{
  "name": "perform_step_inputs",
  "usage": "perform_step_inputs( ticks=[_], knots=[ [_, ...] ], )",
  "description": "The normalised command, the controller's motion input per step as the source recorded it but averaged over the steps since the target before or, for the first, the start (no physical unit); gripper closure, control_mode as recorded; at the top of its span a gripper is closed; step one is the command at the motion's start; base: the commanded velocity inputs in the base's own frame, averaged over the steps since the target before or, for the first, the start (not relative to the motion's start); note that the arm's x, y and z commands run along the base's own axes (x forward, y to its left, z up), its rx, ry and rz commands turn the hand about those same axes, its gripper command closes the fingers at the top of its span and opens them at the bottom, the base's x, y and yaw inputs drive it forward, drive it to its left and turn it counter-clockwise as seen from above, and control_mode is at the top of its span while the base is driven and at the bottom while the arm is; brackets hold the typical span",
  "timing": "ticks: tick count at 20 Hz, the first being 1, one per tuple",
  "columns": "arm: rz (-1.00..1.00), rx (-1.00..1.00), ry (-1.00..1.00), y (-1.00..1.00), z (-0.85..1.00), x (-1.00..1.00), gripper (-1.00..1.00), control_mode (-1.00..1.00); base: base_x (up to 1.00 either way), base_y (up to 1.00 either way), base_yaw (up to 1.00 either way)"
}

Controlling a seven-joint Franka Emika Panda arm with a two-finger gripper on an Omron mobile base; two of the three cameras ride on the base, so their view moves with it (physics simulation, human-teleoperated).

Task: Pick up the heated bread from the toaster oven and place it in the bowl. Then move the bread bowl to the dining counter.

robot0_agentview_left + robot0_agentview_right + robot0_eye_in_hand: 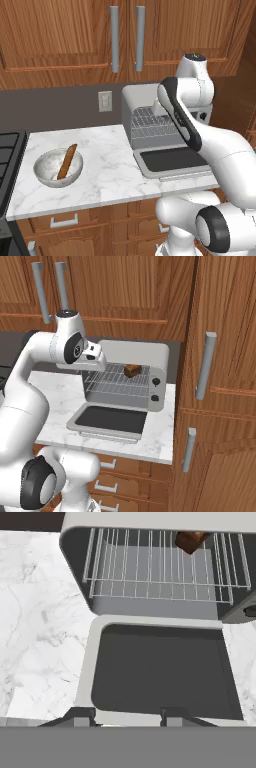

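Observation:
The toaster oven (145, 354) stands open on the marble worktop, its dark-glass door (160, 672) dropped flat. The heated bread (132, 370) sits on the wire rack at the back right, also seen as the dark-brown bread (191, 539) at the top of the hand view. My gripper (128, 716) hovers above the door's front edge, open, with nothing between its fingertips. It is well short of the bread. The bowl (42, 172) rests on the worktop left of the oven (137, 95), with a long thin brown stick (67, 161) leaning in it. The dining counter is out of view.
A black stove (7, 150) borders the worktop (110, 165) on the left. Wood wall cabinets with grey handles (115, 39) hang above. A tall cabinet (220, 381) stands right of the oven. A wall outlet (104, 101) is behind the worktop.

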Motion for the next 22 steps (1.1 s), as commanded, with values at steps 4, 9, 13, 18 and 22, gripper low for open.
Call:
perform_step_inputs(
  ticks=[4, 9, 13, 18, 22],
  knots=[
    [-0.03, 0.05, -0.01, -0.2, 0.0, -0.09, -1.0, -1.0, 0.0, 0.0, 0.0],
    [-0.05, 0.0, -0.17, -0.27, -0.22, -0.12, -1.0, -1.0, 0.0, 0.0, 0.0],
    [-0.01, 0.01, -0.35, -0.19, -0.39, -0.02, -1.0, -1.0, 0.0, 0.0, 0.0],
    [0.0, 0.01, -0.27, -0.12, -0.26, 0.01, -1.0, -1.0, 0.0, 0.0, 0.0],
    [0.01, 0.0, -0.04, 0.0, -0.03, 0.24, -1.0, -1.0, 0.0, 0.0, 0.0]
  ],
)
